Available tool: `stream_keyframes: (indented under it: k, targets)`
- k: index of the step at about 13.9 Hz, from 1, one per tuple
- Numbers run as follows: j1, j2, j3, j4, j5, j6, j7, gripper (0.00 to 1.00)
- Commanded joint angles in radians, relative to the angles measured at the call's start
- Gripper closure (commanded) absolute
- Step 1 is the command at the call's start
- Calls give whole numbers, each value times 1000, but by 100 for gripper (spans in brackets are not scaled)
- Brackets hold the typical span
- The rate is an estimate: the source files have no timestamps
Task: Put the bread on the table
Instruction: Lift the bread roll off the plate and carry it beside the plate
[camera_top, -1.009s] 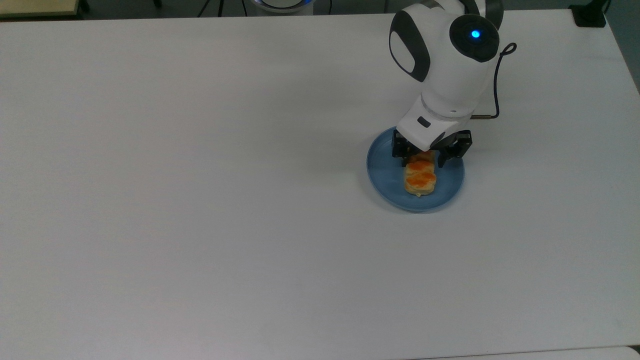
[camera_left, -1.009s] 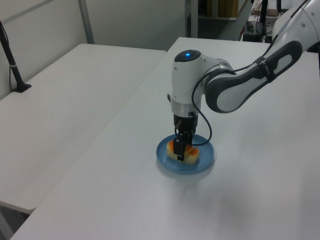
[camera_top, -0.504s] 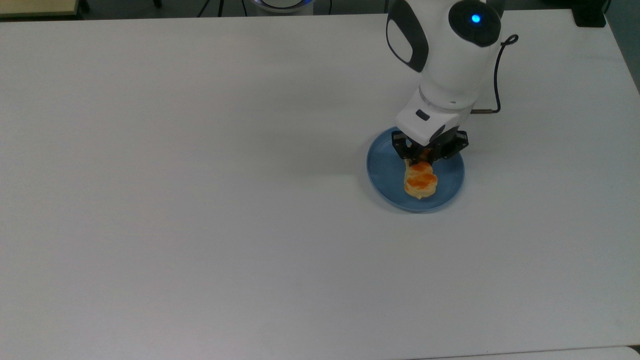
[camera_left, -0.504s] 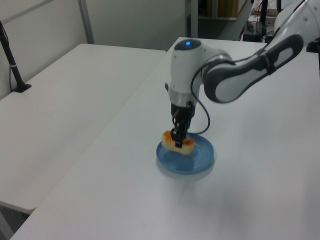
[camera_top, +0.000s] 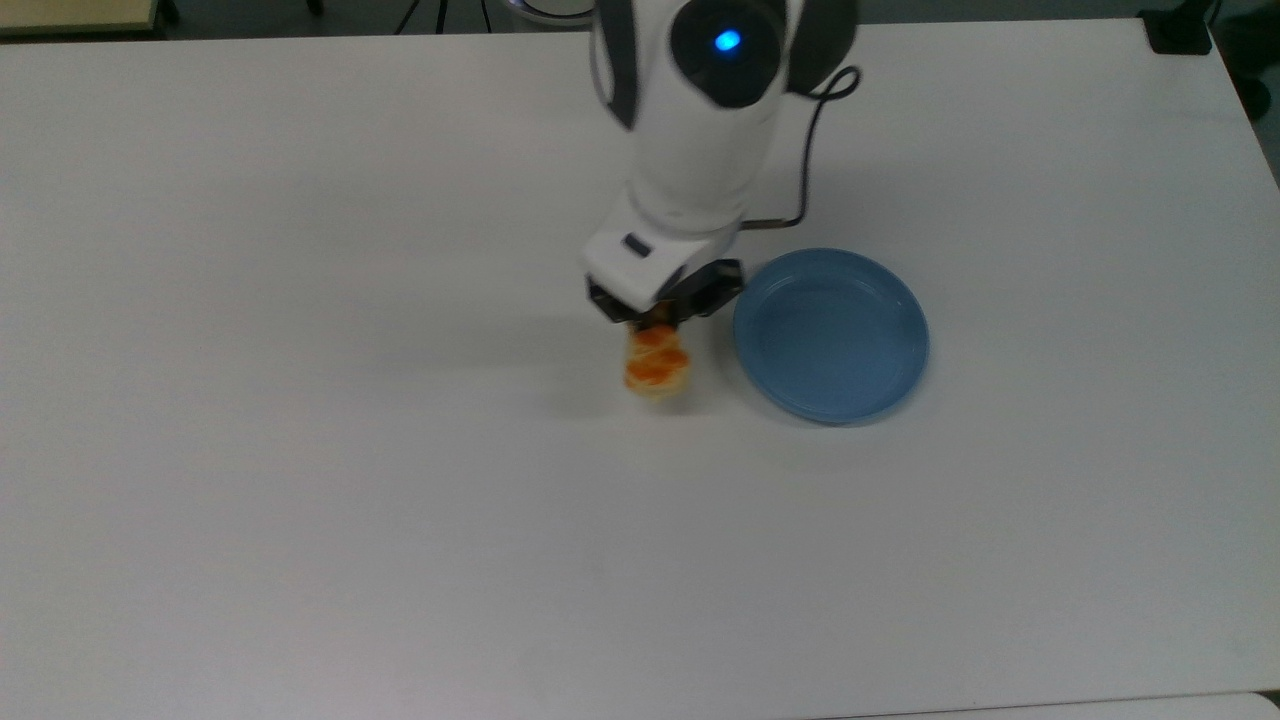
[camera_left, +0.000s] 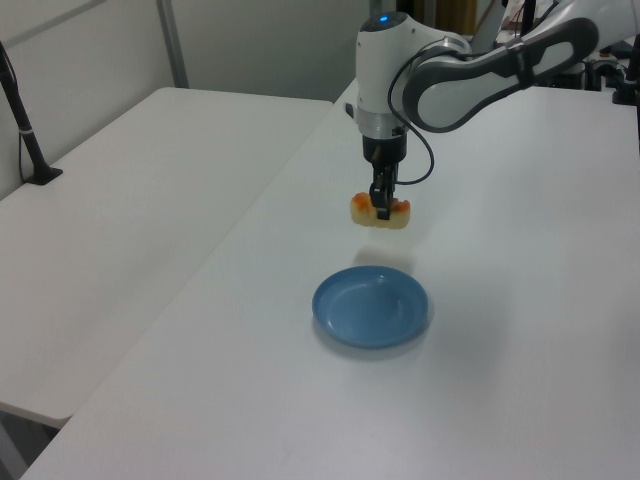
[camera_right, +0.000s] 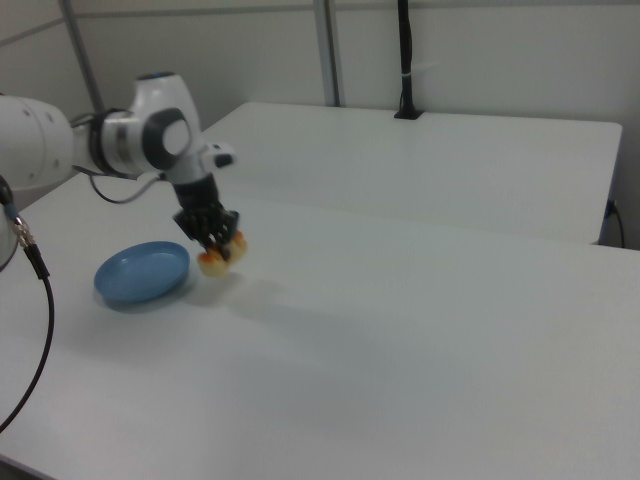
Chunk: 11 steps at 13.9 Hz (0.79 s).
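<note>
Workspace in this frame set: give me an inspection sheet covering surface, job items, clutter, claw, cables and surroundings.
Surface: large white matte tabletop, bare apart from the plate.
Job items: small oblong pale-tan bread with orange-glazed bumps held above the tabletop, clear of the plate, on the top view's left of it; not yet set down.
Clutter: round blue plate, nothing on it.
Claw: claw shut on the bread, pointing down.
Cables: thin dark cable looping from the white arm's wrist; another dark cable at the right view's left edge.
Surroundings: a second white table alongside, with a black post standing on it.
</note>
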Motion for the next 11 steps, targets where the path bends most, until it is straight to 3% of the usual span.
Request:
stream_keyframes:
  k: [1, 2, 3, 4, 7, 11]
  targets:
    - [-33, 66, -29, -22, -79, 25, -47, 56]
    - [-42, 77, -29, -31, -97, 31, -47, 35]
    - [-51, 81, -29, -36, -104, 31, -49, 5]
    - [-56, 80, -29, -37, -104, 30, -50, 0]
    - [-58, 13, -29, -29, -99, 16, -46, 0]
    - [-57, -170, -23, -29, -87, -125, -29, 0]
